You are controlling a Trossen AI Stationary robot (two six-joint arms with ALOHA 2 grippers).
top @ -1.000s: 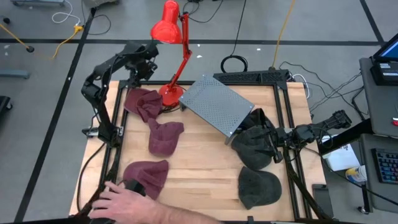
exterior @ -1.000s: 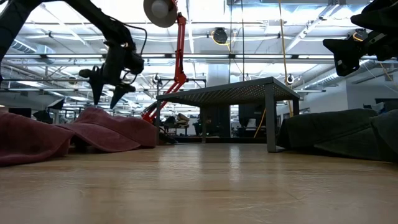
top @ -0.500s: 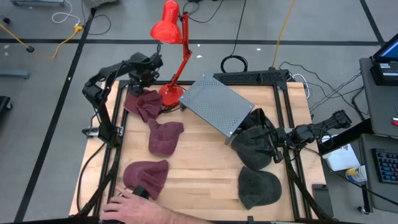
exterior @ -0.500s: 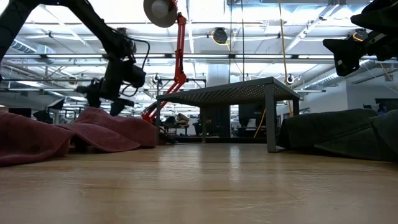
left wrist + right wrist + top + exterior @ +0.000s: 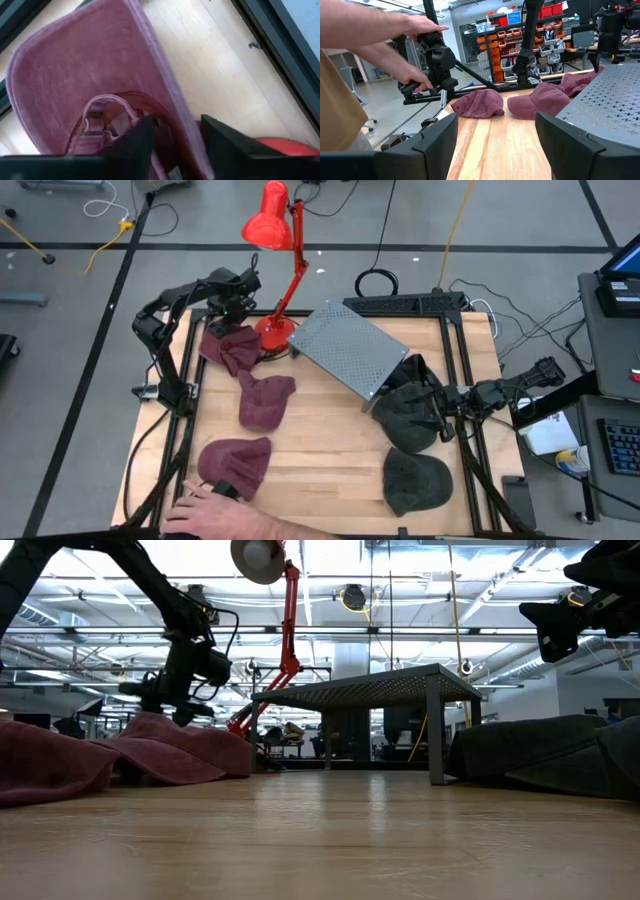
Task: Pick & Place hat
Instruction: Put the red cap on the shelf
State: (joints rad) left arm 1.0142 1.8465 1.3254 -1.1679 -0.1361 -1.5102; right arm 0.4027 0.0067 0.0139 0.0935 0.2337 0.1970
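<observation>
At the bottom left of the high view a person's hand (image 5: 212,506) is seen reaching onto the wooden desk (image 5: 330,455), gripping a black control device near a maroon hat (image 5: 238,463) that lies flat in the lower left of the frame. A dark grey hat (image 5: 415,480) is laid at the lower right, and just above it a second dark grey hat (image 5: 408,416) is found, clear above which the right gripper (image 5: 447,412) is held at the right centre of the frame; its fingers are seen spread wide in the right wrist view, with nothing grasped between them. Near the middle left another maroon hat (image 5: 266,399) is placed, well apart from the perforated metal stand (image 5: 349,348) that is set at an angle in the upper middle of the frame. Farther back, at the upper left, a third maroon hat (image 5: 229,346) is crumpled beside the base of a red lamp (image 5: 275,240). The left gripper (image 5: 236,306) is positioned at the far edge of this hat; in the left wrist view its fingers (image 5: 134,142) are shown parted around the hat's (image 5: 85,75) back edge near the strap, not clamped on it. In the low view the same gripper (image 5: 172,703) is seen just above the maroon fabric (image 5: 185,745) at the left of the frame.
</observation>
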